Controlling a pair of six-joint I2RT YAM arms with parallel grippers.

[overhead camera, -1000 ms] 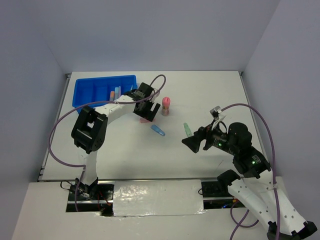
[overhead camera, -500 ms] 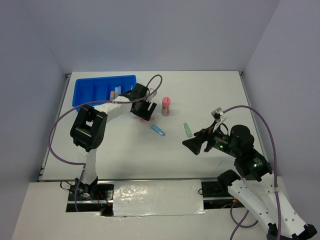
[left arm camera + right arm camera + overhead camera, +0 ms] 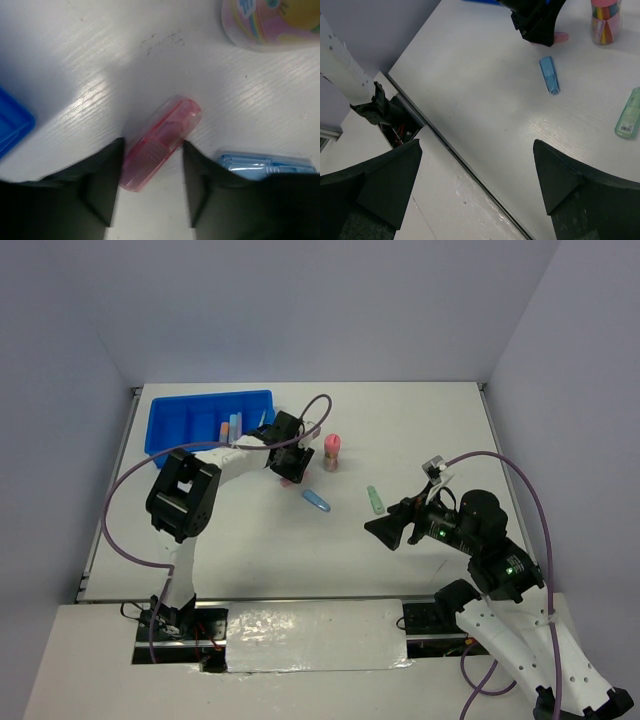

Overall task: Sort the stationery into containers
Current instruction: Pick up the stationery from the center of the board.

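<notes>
- The pink marker [image 3: 161,142] lies flat on the tabletop [image 3: 100,60], slantwise in the gap of the left claw [image 3: 152,162].
- The left claw is about half closed. One finger sits at each side of the marker, but whether they already pinch it I cannot tell.
- A blue marker [image 3: 265,165] lies just beside the outer face of one finger [image 3: 200,185] of that claw.
- The pink-capped cylinder [image 3: 270,22] stands ahead of the fingertips, off to that same side.
- A corner of the blue tray [image 3: 12,125] shows on the opposite side of the left claw. A few short sticks [image 3: 232,426] lie in one of its compartments.
- The right claw [image 3: 476,165] hangs above the tabletop with its fingers spread wide and nothing in them.
- A green marker [image 3: 631,114] lies ahead of the right claw, and the left claw is further out beyond it.
</notes>
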